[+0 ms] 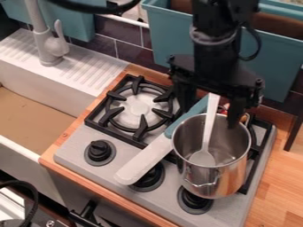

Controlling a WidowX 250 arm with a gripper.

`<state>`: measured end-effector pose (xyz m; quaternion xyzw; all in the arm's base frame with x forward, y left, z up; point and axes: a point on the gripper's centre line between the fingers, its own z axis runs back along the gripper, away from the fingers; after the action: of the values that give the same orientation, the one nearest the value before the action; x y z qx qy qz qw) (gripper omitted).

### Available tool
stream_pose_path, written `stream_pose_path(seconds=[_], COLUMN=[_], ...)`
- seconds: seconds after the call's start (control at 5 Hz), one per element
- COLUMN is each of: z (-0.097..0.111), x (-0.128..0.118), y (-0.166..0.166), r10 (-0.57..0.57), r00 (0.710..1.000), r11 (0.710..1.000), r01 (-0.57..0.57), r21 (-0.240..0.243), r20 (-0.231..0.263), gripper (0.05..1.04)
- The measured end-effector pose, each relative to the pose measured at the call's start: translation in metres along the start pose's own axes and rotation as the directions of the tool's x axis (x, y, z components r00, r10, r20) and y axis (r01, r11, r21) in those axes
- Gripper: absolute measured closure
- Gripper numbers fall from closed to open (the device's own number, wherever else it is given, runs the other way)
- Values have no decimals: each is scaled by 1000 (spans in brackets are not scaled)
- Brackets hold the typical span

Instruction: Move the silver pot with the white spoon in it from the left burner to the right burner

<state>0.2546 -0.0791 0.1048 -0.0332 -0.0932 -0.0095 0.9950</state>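
Gripper [211, 113] hangs open over the steel pot [220, 181], fingers apart around the white spoon [209, 126] (probably light, stiff, slick), best held high on its handle.

The black arm [214, 48] comes down over the stove, hand [211, 116] pointing downward, its 2 fingers spread apart.

I can't read any words, numbers, names or signs from here.
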Motion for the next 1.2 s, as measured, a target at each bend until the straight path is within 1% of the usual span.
stream_pose_path(seconds=[0.2, 0.4, 0.6, 0.8, 1.0, 1.2], z=[2, 7, 12, 4, 4, 11], x=[1, 4, 12, 17, 16, 19], y=[12, 31, 44, 60, 75, 85], r10=[-2, 20, 31, 15, 15, 42], r00=[1000, 1000, 999, 999, 999, 999], r11=[1000, 1000, 999, 999, 999, 999], r01=[2, -20, -31, -17, -16, -42], r21=[3, 12, 19, 39, 28, 9], r20=[19, 18, 31, 36, 36, 17], gripper=[84, 84, 84, 84, 84, 84])
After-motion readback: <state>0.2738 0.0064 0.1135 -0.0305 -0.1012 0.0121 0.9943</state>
